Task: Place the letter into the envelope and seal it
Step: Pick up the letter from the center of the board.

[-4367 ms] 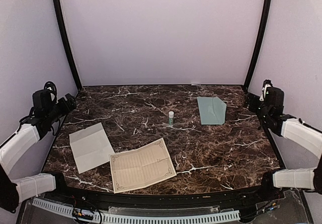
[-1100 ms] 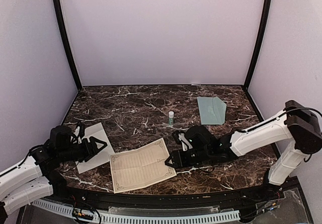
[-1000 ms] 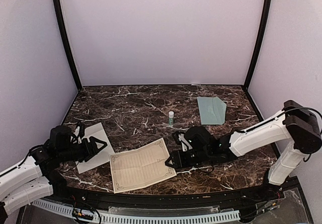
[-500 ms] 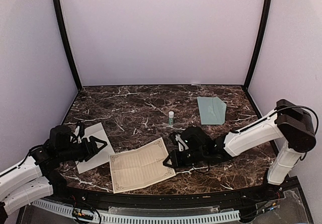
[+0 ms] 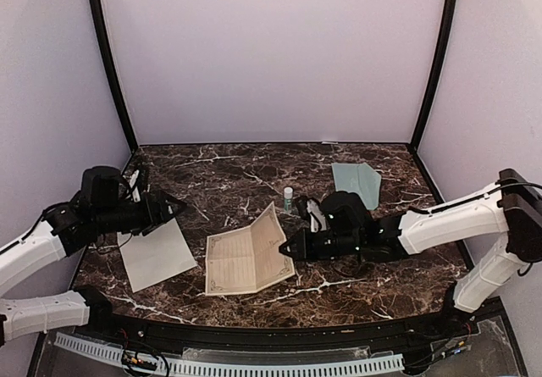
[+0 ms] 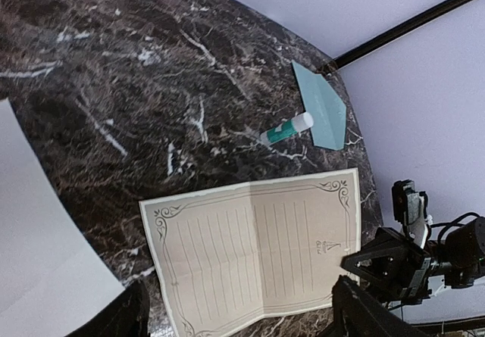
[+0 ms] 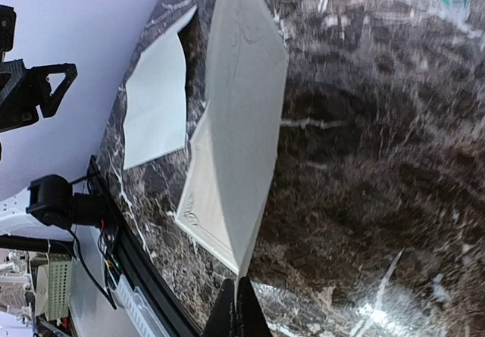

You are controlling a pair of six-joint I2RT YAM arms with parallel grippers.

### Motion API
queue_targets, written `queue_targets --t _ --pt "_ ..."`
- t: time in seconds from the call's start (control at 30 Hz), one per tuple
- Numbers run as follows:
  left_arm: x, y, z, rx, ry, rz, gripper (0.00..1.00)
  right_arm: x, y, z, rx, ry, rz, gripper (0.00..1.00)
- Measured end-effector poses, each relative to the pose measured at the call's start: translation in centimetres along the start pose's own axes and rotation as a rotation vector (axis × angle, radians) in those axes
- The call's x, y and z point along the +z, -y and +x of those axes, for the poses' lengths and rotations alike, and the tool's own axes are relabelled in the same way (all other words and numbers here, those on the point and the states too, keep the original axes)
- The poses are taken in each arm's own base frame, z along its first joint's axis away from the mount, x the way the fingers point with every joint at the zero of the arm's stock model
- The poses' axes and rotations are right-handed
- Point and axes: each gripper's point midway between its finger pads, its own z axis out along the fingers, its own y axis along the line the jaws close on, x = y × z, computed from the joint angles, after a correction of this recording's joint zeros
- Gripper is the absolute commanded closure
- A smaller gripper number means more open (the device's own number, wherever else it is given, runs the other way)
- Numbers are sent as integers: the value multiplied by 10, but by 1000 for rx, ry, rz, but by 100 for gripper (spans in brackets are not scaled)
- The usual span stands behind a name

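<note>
Lab booth: blank lilac walls point(image 5: 271, 55)

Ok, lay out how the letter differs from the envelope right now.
The letter is cream with a dark scrollwork border and ruled lines; the envelope is plain grey-teal. The letter is clearly larger than the envelope. One edge of the letter is pinched by the right gripper and raised off the table; the envelope lies flat at the far right, untouched. Both are paper, on the same marble table.

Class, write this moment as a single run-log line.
phase: grasping letter | right pincer: shut on letter edge, edge raised | left pincer: open, near white sheet | envelope: flat, untouched
</note>
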Motion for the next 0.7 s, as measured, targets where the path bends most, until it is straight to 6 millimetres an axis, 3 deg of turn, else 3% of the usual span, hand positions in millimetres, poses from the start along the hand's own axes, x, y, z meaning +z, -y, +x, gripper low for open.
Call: queue_targets --t 0.13,0.3,0.47,0.6,0.7 --pt "0 49 -44 142 25 59 12 -24 -14 -44 -53 112 -1 100" --pt "21 78 -67 301 -34 78 10 -62 -25 -87 -119 233 46 100" --pt "43 90 -87 410 -55 81 10 -92 -15 -109 -147 283 127 100" --pt "38 108 -98 503 14 151 9 -106 -14 -124 -205 286 161 100" --pt "29 122 -103 594 90 221 10 -113 -30 -130 -278 266 131 100"
